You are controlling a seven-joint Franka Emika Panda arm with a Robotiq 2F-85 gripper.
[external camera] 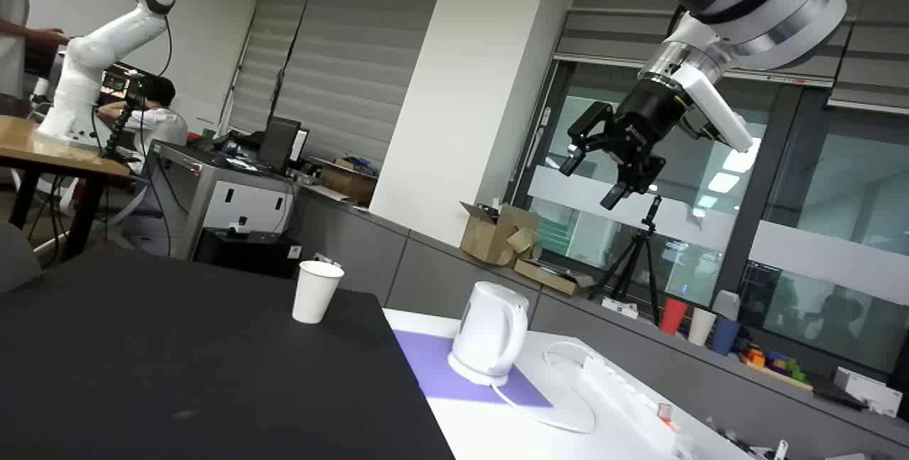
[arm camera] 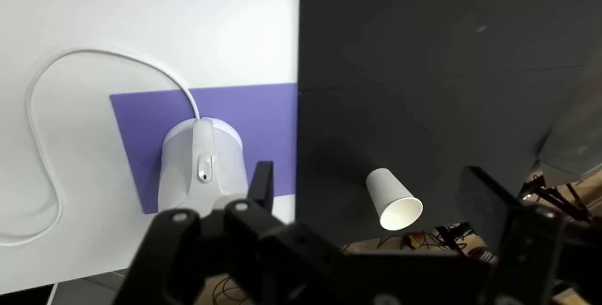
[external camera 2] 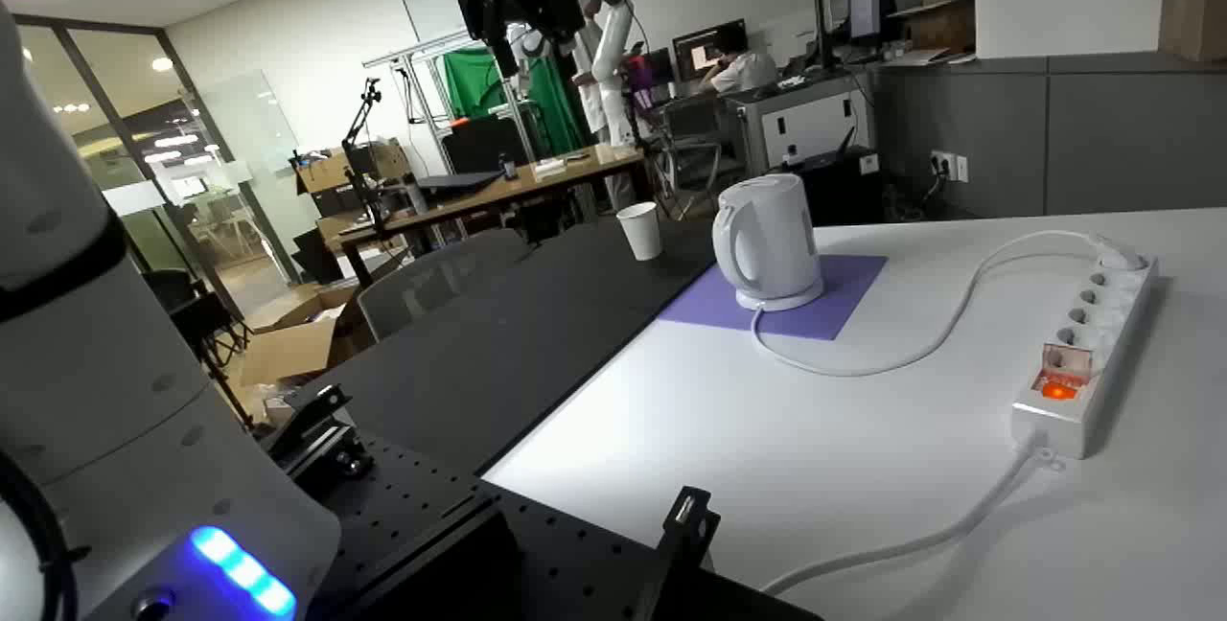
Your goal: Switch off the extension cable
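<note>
A: Where is the Robotiq gripper (external camera: 591, 179)?

B: It hangs in midair in both exterior views, high above a white tabletop (external camera 2: 863, 448) and an adjoining black tabletop (external camera 2: 460, 362), its two fingers (arm camera: 262, 185) spread wide. In the wrist view, a white paper cup (arm camera: 389, 192) shows through the gap between them, standing below on the black tabletop.

A: And the extension cable (external camera 2: 1098, 333)?

B: It lies flat on the white tabletop, well apart from the gripper: a long white power strip with a row of round sockets. In an exterior view, a switch (external camera 2: 1058, 391) glows orange at one end, just beside a raised, see-through reddish cover (external camera 2: 1067, 360). A white lead (external camera 2: 891, 549) runs from that same end across the white tabletop.

A: What sits at the opposite end?

B: A white plug (external camera 2: 1120, 255). A thin cord (external camera 2: 844, 374) curves from it to a white electric kettle (external camera 2: 772, 233), upright on a purple sheet (external camera 2: 848, 295) that reaches the edge of the black tabletop.

A: And in the background?

B: Another white robot arm (external camera: 117, 37) stands on a wooden-topped table (external camera: 21, 139), and a person in a white shirt (external camera 2: 750, 73) sits near a lit monitor (external camera 2: 698, 53).
</note>
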